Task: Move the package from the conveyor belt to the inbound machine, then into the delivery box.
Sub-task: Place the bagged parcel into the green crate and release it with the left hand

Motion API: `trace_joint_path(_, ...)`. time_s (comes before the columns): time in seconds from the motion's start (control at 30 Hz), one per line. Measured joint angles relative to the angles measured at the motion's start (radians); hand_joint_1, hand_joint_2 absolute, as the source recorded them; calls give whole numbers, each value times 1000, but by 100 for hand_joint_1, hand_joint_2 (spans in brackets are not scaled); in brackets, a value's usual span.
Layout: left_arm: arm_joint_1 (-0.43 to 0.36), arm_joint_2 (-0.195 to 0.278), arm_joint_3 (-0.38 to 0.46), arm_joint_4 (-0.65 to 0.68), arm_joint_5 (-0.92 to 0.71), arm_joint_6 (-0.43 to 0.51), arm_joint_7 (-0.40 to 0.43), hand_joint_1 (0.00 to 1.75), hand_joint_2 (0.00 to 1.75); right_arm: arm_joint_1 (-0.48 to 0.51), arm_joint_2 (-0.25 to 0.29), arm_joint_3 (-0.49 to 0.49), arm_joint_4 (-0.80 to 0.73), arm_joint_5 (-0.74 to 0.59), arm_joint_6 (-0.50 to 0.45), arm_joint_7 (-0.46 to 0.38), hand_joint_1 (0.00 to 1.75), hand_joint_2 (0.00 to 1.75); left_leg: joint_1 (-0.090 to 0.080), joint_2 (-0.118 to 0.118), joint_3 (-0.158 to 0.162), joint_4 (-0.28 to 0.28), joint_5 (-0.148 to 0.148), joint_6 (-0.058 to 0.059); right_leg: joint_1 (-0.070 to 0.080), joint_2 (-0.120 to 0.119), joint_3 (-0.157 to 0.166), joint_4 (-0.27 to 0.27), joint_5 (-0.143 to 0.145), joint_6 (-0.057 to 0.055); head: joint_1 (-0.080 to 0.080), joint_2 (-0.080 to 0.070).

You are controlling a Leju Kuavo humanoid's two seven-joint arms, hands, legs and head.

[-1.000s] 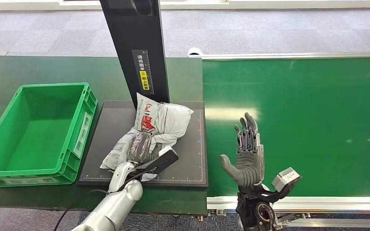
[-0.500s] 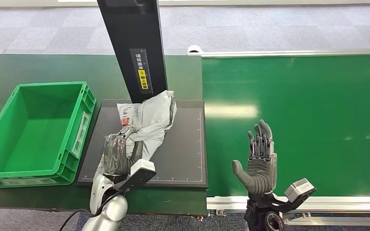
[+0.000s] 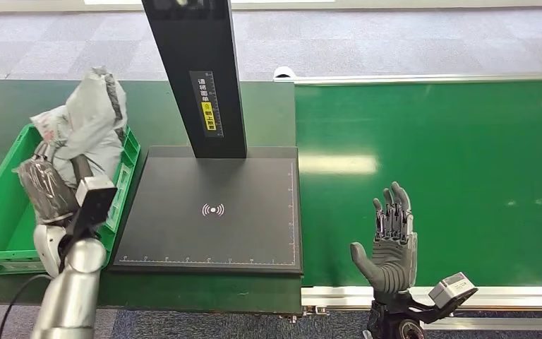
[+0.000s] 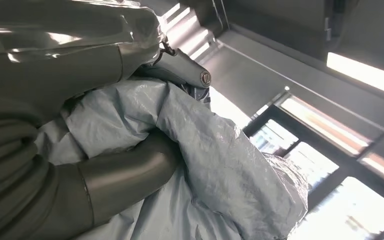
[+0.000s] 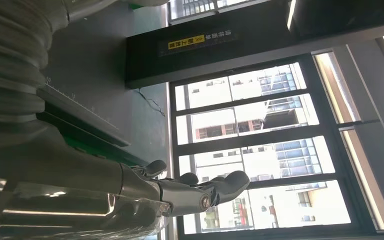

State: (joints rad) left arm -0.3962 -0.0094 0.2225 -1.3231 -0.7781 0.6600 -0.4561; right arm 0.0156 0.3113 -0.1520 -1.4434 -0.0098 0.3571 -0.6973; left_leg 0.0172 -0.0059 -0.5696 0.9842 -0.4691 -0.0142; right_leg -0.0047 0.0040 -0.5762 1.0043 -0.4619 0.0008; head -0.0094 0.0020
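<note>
My left hand (image 3: 46,189) grips a crumpled grey plastic package (image 3: 85,123) and holds it in the air above the green delivery box (image 3: 0,212) at the left. In the left wrist view the package (image 4: 220,165) bulges out around my thumb and fingers (image 4: 125,170). The black inbound machine plate (image 3: 212,212) with its white signal mark lies bare beside the box, under the black scanner post (image 3: 197,70). My right hand (image 3: 389,247) stands upright with fingers apart over the near edge of the green conveyor belt (image 3: 452,162), holding nothing. Its fingers (image 5: 200,192) also appear in the right wrist view.
The box, plate and post stand on a dark green table (image 3: 268,113). The conveyor's metal rail (image 3: 508,296) runs along its near side. Grey carpet floor (image 3: 395,42) lies beyond. Windows and the post's yellow label (image 5: 186,42) appear in the right wrist view.
My left hand has lifted the package off the black plate and carried it left, over the green box. My right hand has drifted slightly toward me and to the right.
</note>
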Motion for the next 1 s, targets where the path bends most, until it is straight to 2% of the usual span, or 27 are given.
trace_joint_path(0.13, -200, 132, 149, 299, -136, 24, 66, 175, 175, -8, 0, -9, 14, 2, 19, 0, 0, 175, 2, 4, 0, 0, 1, -1, 2, 4, -2, 1, 2, -2, 0, 0)
trace_joint_path(0.2, -265, 175, 206, 407, -220, 27, 110, 175, 175, -13, -1, -15, 24, 9, 25, 0, 0, 175, 2, 5, -1, 0, 1, -2, 2, 5, -2, 1, 2, -2, 0, 0)
trace_joint_path(0.23, -287, 190, 236, 449, -267, 27, 129, 168, 175, -16, -1, -17, 29, 14, 25, 0, 0, 175, 2, 5, -1, 0, 1, -2, 2, 5, -3, 1, 2, -2, 0, 0)
trace_joint_path(0.33, -329, 205, 325, 532, -366, 28, 148, 37, 175, -22, 0, -20, 38, 23, 25, 0, 0, 175, 2, 5, -3, 0, 1, -2, 2, 5, -4, 1, 2, -2, 0, 0)
trace_joint_path(0.37, -338, 206, 353, 553, -375, 28, 142, 0, 175, -22, 0, -21, 39, 25, 25, 0, 0, 175, 2, 5, -3, 0, 1, -2, 2, 5, -4, 1, 2, -2, 0, 0)
trace_joint_path(0.43, -354, 207, 403, 588, -364, 26, 109, 0, 175, -23, 0, -23, 42, 27, 25, 0, 0, 175, 2, 5, -4, 0, 0, -2, 2, 5, -5, 0, 2, -2, 0, 0)
trace_joint_path(0.53, -379, 204, 458, 633, -289, 0, 14, 0, 175, -23, 0, -27, 46, 30, 24, 0, 0, 175, 2, 5, -4, 0, 0, -2, 2, 5, -5, 0, 2, -2, 0, 0)
trace_joint_path(0.67, -417, 195, 506, 677, -143, -121, -105, 0, 175, -23, 0, -34, 53, 31, 20, 0, 0, 175, 2, 5, -4, 0, 0, -2, 2, 5, -5, 0, 2, -2, 0, 0)
trace_joint_path(0.8, -433, 184, 548, 694, 44, -334, -209, 0, 0, -25, 0, -37, 63, 31, 13, 0, 0, 175, 2, 5, -4, 0, 1, -2, 2, 5, -5, 0, 2, -2, 0, 0)
trace_joint_path(0.83, -433, 181, 558, 692, 98, -391, -225, 0, 0, -26, 0, -38, 66, 31, 10, 0, 0, 175, 2, 5, -4, 0, 1, -2, 2, 5, -5, 0, 2, -2, 0, 0)
trace_joint_path(0.97, -397, 155, 571, 620, 302, -535, -242, 0, 175, -32, 0, -38, 77, 30, -3, 0, 0, 175, 2, 5, -4, 0, 0, -2, 2, 6, -5, 0, 2, -2, 0, 0)
trace_joint_path(1.0, -373, 142, 564, 579, 358, -561, -242, 0, 175, -33, 0, -38, 80, 30, -9, 0, 0, 175, 2, 5, -4, 0, 0, -2, 2, 6, -5, 0, 2, -2, 0, 0)
